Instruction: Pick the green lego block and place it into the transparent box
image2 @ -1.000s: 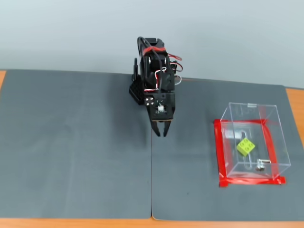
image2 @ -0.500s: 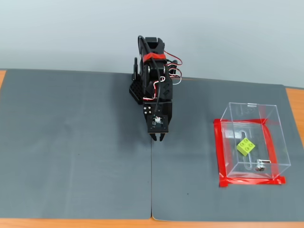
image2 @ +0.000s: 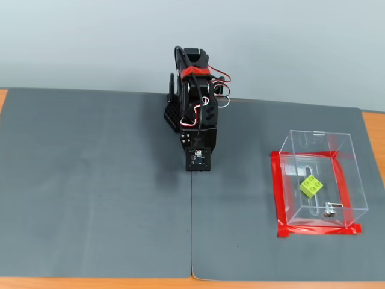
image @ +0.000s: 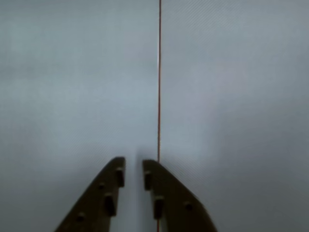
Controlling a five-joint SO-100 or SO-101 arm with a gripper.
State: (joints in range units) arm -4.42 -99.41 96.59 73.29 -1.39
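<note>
Green lego block point(image2: 311, 186): lying inside the transparent box point(image2: 346, 174) (red tape round its base).
Fingers point(image: 132, 170): nearly closed, holding nothing, above the grey mat point(image2: 90, 180).

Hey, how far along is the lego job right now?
It looks finished: the green lego block already sits inside the transparent box. Nothing is in hand; in the wrist view the hand is empty, its fingers nearly closed over the gray mat, with the arm folded near its base. No step appears left.
</note>
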